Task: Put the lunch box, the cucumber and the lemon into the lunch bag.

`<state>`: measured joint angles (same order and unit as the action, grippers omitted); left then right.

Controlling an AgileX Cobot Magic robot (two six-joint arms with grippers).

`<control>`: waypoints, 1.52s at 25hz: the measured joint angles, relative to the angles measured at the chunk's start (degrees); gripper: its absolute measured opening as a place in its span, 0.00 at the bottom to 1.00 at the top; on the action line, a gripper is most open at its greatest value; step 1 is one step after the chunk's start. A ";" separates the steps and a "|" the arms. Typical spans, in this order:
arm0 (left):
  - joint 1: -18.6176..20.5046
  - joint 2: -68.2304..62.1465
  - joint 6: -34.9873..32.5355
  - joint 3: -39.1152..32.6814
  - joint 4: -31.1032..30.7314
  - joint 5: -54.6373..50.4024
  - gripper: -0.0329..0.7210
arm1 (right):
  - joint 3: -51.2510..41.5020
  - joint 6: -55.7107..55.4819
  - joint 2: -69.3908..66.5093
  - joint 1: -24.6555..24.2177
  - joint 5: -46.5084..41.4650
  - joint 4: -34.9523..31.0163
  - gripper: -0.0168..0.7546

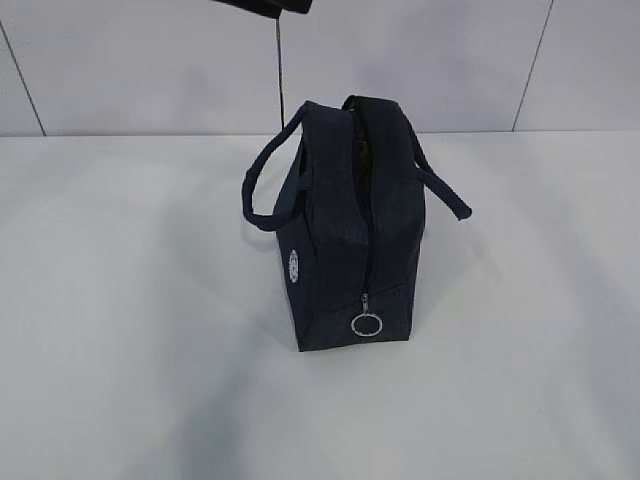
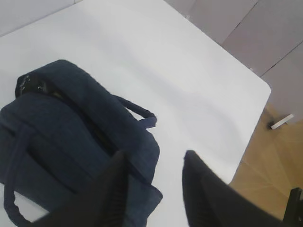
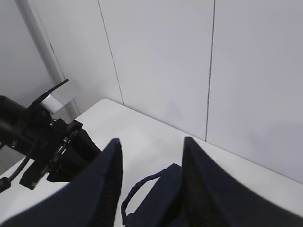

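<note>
The dark navy lunch bag [image 1: 340,220] stands upright mid-table, end-on to the exterior view, with a handle looped out on each side. Its ring pull [image 1: 367,324] hangs low on the near end, and the top seam gapes slightly at the far end. My left gripper [image 2: 155,153] hovers open over one end of the lunch bag [image 2: 61,127], holding nothing. My right gripper [image 3: 151,140] is open too, high above the lunch bag [image 3: 161,194], with one handle [image 3: 142,187] showing between its fingers. The lunch box, the cucumber and the lemon are out of view.
The white table [image 1: 120,330] meets a pale panelled wall [image 1: 150,60] behind. In the left wrist view its rounded corner [image 2: 262,90] drops to a wooden floor. The left arm [image 3: 42,142] shows at the left of the right wrist view. A dark arm part [image 1: 262,6] sits at the exterior view's top edge.
</note>
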<state>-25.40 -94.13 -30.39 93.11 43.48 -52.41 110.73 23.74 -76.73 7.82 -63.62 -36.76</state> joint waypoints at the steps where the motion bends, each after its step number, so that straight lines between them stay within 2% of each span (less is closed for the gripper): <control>1: -0.53 0.65 -0.45 0.00 0.00 0.00 0.41 | -0.64 0.11 1.98 0.00 0.00 0.94 0.44; 5: -2.93 3.18 -2.61 0.00 -0.12 -0.10 0.38 | -7.43 0.34 11.61 0.00 0.13 3.14 0.44; 11: -4.78 5.41 -4.05 -0.63 -0.12 -1.13 0.37 | -27.79 2.29 25.26 0.00 5.72 5.11 0.44; 16: -4.83 8.81 -6.34 -6.94 -0.24 -1.05 0.36 | -45.34 2.63 34.03 0.00 11.63 5.49 0.44; 20: -4.83 13.53 -8.67 -14.27 -0.60 1.99 0.36 | -55.02 4.38 37.58 0.00 13.14 4.36 0.44; 24: -4.83 18.90 -9.94 -22.37 -1.94 5.74 0.36 | -62.68 10.54 38.27 0.00 13.61 -1.17 0.44; 32: -4.83 29.88 -10.30 -38.51 -2.50 15.88 0.36 | -77.60 36.40 38.27 0.00 14.75 -23.11 0.44; 38: -4.83 39.18 -10.30 -49.56 -3.26 23.78 0.36 | -83.36 41.59 38.27 0.00 21.08 -27.98 0.43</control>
<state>-30.23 -54.95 -40.69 43.55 40.22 -28.64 27.36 65.33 -38.46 7.82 -42.54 -64.74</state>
